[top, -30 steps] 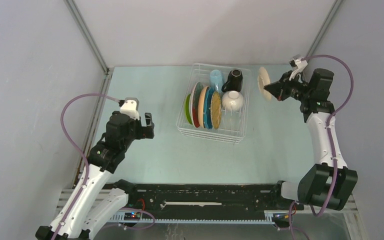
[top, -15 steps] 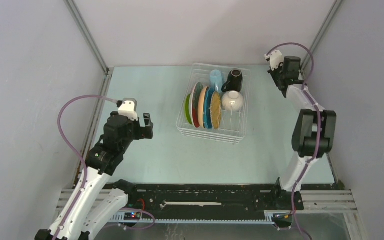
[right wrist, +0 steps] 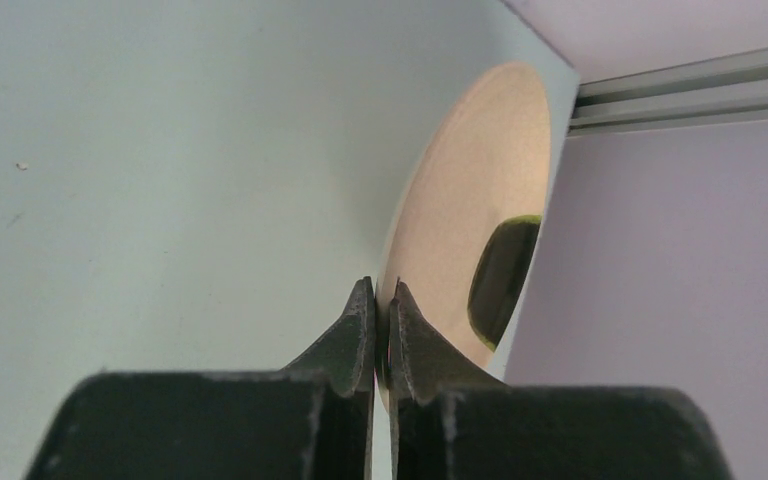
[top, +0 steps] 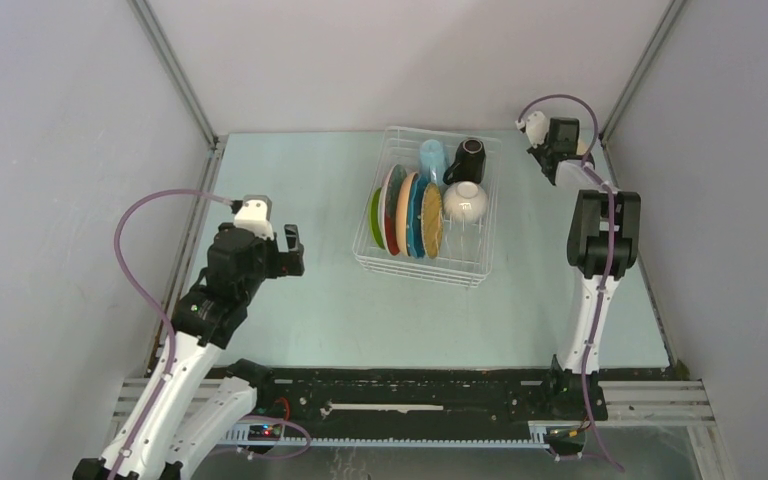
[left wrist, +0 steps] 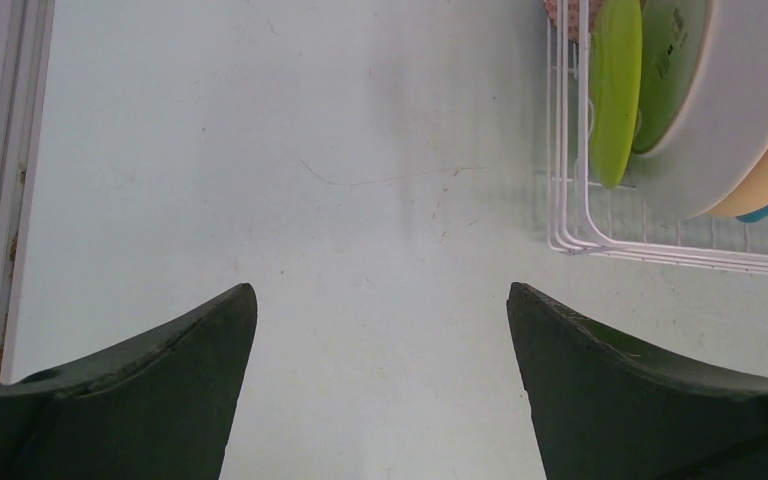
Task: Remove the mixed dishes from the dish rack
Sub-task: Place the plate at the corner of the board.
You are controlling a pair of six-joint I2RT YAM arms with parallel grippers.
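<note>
The cream plate stood on edge at the far right corner of the table, to the right of the dish rack and apart from it. The right gripper was clamped on its rim, the two fingers nearly meeting across the thin edge. It looked stiff, smooth and glossy, so probably slick under the pads and liable to chip or crack if let fall. A pinch so near the rim leaves most of the plate hanging beyond the fingers, and I judged it apt to swing or slip unless lowered gently. The rim was the only sensible place to take it. Whether its lower edge touched the table could not be told, since the fingers hid that part. A dark greenish patch on its face might have been a reflection or a mark. From above, the right arm covered nearly all of the plate. In the rack the lime green plate and its neighbours stood packed on edge, overlapping so their faces were mostly hidden, with the white bowl, black mug and light-blue cup behind them. The left gripper hung spread wide and empty over bare table left of the rack.
</note>
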